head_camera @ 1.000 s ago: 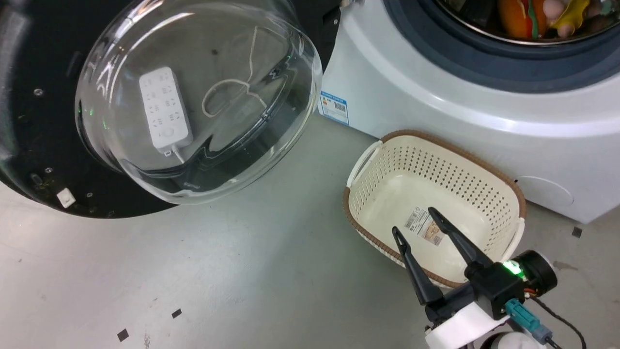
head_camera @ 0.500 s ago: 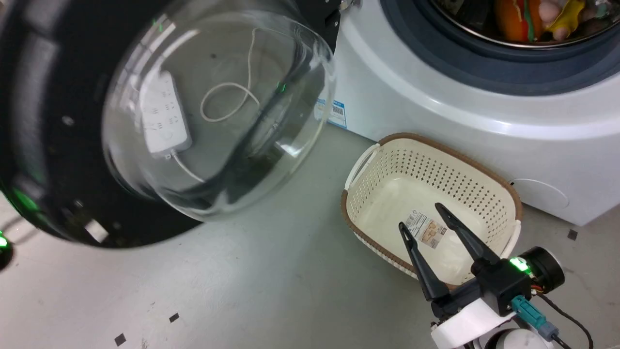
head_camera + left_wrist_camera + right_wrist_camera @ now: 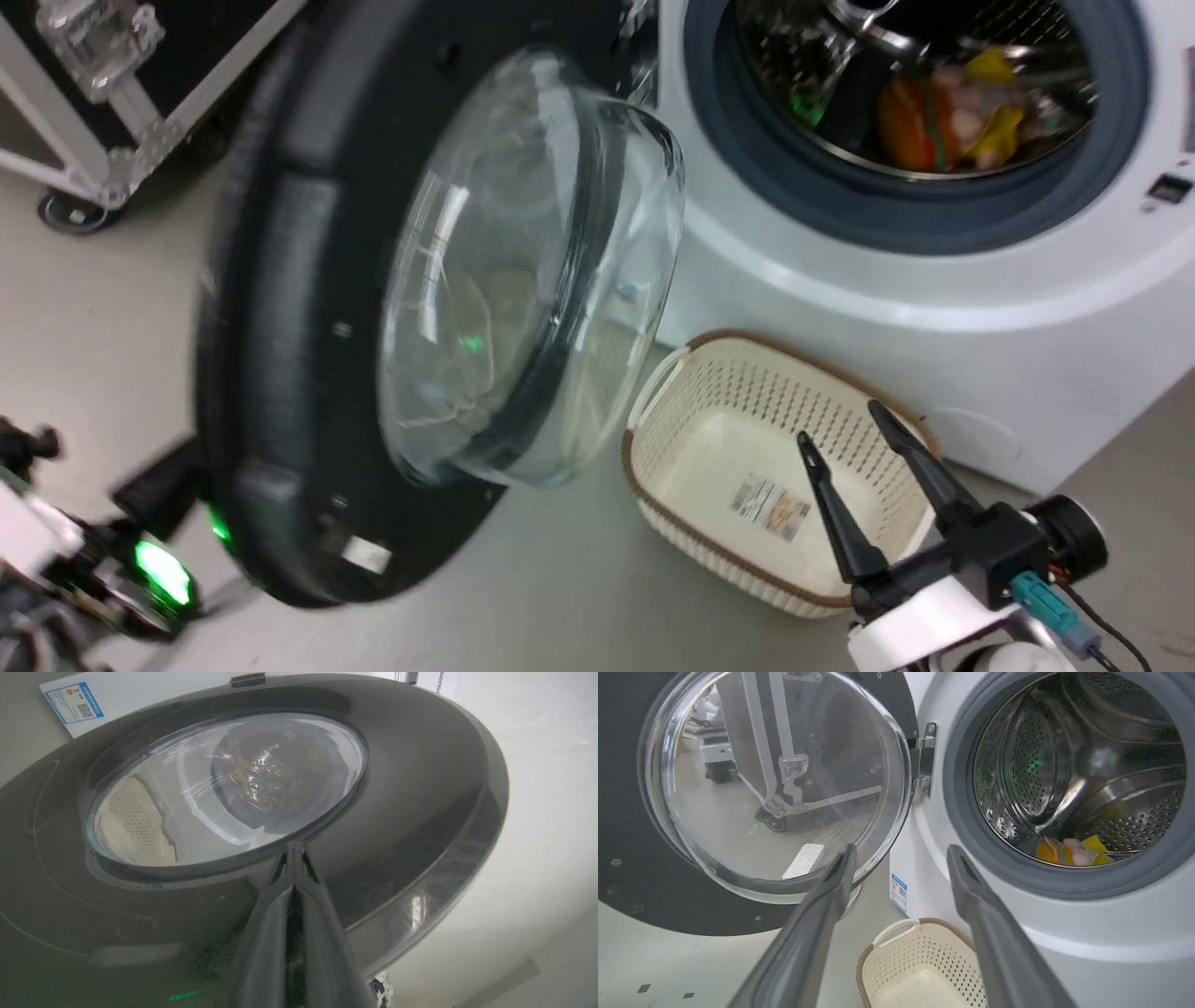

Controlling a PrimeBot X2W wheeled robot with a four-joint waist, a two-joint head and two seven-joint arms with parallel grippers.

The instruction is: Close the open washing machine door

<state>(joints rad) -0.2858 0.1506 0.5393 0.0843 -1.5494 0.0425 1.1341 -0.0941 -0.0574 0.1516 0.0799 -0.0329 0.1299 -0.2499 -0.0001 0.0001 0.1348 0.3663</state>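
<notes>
The washing machine door is a black disc with a bulging glass bowl; it stands part-way open, edge-on to me, left of the washing machine. Its hinge sits beside the grey gasket and steel drum. My left gripper is shut, its tips pressed against the door's glossy outer face just below the window; its wrist glows green behind the door's lower edge. My right gripper hangs open over the basket, holding nothing, with the hinge beyond its open fingers.
A cream perforated basket with a brown rim stands on the floor under the drum opening. Orange and yellow soft items lie in the drum. A black wheeled case with metal edging stands at the far left. A white power strip lies on the floor.
The door has swung toward the machine, from facing me to nearly edge-on. The head camera has tilted up, showing more of the drum. My left wrist has come into view.
</notes>
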